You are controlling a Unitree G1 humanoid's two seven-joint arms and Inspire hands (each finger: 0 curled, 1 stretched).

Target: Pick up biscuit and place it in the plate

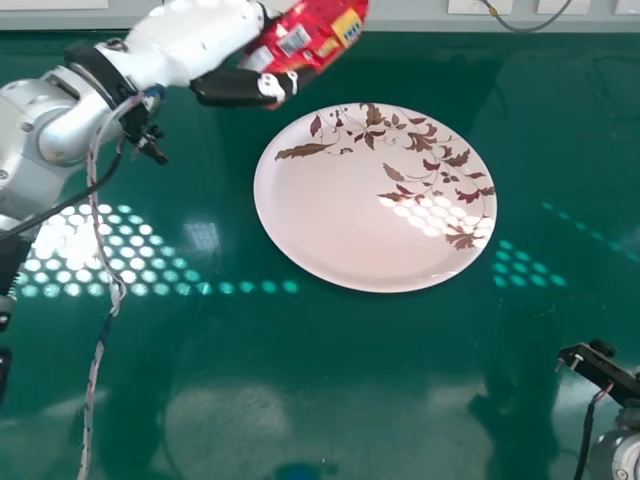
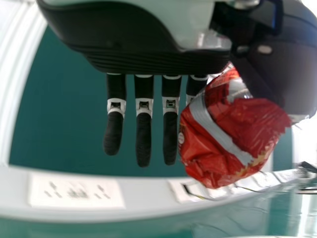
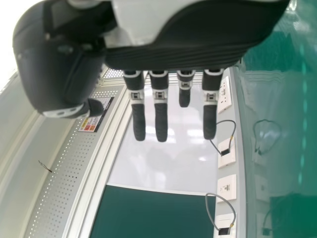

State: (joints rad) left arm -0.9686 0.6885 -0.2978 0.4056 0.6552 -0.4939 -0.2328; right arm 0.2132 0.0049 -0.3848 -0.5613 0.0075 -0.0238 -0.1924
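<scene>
We see a glossy green worktop (image 1: 300,350) spread under everything, light dots scattered on it toward eight o'clock. The white and grey left arm (image 1: 85,125) comes in from ten o'clock in the head view; the right arm (image 1: 625,455) comes in at four o'clock. Just past the view's centre, toward one o'clock, we have the round white plate (image 1: 340,220), its brown and dark red leaf pattern curving from eleven to four o'clock. The black and white left hand (image 1: 232,88) is at the plate's ten o'clock, its thumb and nearest fingers pinching the packet, the other fingers (image 2: 143,141) straight. We find the right hand (image 3: 178,52) in its wrist view, fingers straight and slightly spread. Smallest, the crinkled red foil biscuit packet (image 1: 320,30) is held up beyond the plate's eleven o'clock rim, apart from it.
</scene>
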